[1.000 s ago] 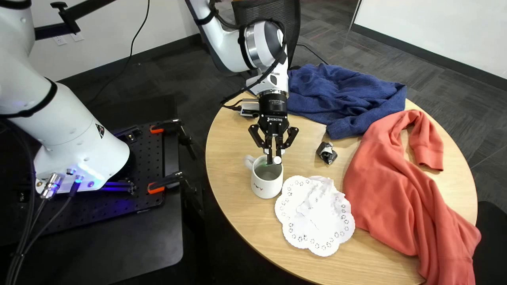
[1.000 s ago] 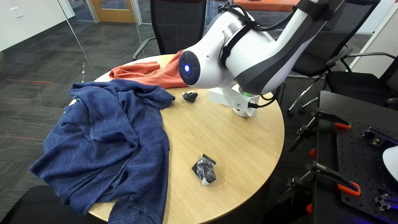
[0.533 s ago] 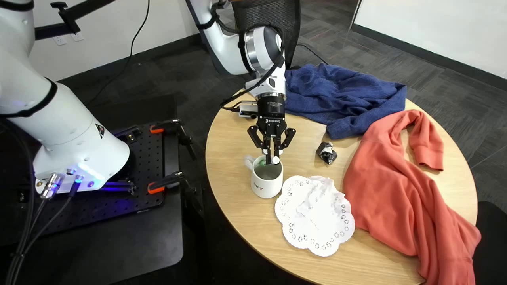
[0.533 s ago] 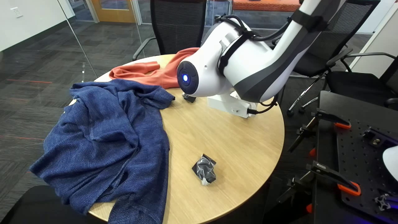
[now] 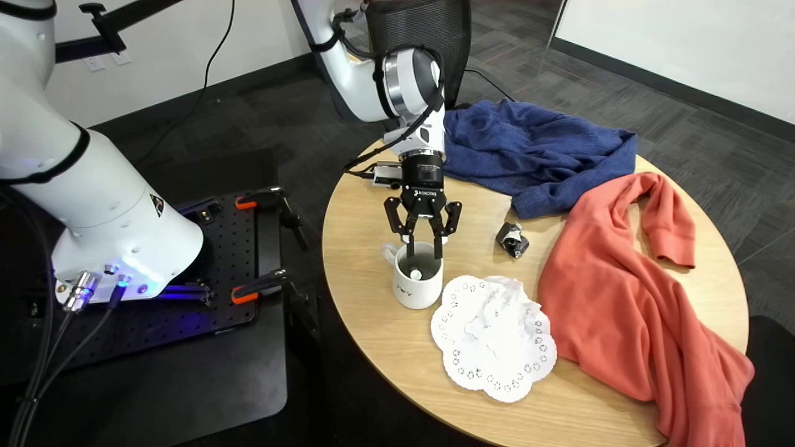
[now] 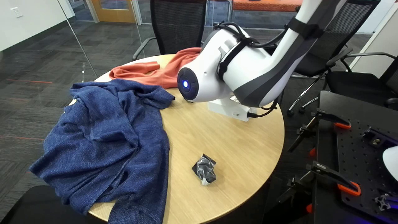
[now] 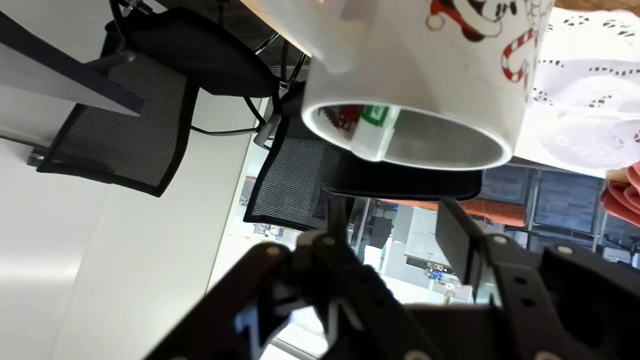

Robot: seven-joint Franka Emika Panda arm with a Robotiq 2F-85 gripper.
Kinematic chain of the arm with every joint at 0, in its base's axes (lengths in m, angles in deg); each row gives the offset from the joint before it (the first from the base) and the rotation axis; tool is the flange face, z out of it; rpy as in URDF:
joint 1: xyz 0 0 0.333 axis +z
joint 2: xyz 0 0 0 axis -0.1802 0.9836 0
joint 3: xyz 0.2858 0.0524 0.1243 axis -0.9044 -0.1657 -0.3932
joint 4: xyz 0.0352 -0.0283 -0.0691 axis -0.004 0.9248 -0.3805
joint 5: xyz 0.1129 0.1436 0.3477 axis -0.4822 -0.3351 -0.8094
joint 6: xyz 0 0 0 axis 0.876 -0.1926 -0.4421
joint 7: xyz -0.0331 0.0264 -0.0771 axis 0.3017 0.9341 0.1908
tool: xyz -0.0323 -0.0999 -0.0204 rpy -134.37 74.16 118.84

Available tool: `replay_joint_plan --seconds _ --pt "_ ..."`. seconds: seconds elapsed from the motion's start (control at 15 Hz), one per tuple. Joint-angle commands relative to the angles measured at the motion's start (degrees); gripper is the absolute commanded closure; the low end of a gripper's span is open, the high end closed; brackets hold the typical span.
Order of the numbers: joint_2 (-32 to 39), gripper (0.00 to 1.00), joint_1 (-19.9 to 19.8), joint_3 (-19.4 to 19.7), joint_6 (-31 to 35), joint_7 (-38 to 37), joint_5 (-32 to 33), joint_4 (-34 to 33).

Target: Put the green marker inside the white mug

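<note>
The white mug (image 5: 417, 294) stands upright on the table in an exterior view, and its printed side shows in the wrist view (image 7: 425, 65). The green marker (image 5: 416, 274) is inside the mug with its white end facing up. In the wrist view the marker (image 7: 374, 131) leans at the mug's opening, with a green band and white end visible; its lower part is hidden. My gripper (image 5: 424, 256) is open and empty, its fingertips just over the mug's opening. In the wrist view nothing is between the fingers (image 7: 392, 212). In an exterior view the arm (image 6: 248, 71) hides most of the mug.
A white lacy doily (image 5: 497, 347) lies beside the mug on the round table (image 5: 360, 211). An orange garment (image 5: 621, 292) and a blue garment (image 5: 546, 149) cover the far parts. A small black crumpled object (image 5: 512, 240) lies near the gripper; it shows again in an exterior view (image 6: 204, 169).
The arm has come down slightly. The gripper was shut on the marker over the mug; its fingers have opened, and the marker has dropped down into the mug.
</note>
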Motion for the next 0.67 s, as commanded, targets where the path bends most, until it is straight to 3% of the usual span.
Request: replay_joint_plan --seconds 0.0,0.2,0.6 --pt "-2.03 0.16 -0.64 0.20 0.17 -1.01 0.14 0.63" --pt "-4.93 0.00 -1.11 0.89 0.22 -0.95 0.47 2.02" --pt "-10.48 0.00 -2.68 1.93 0.70 -0.53 1.34 3.88"
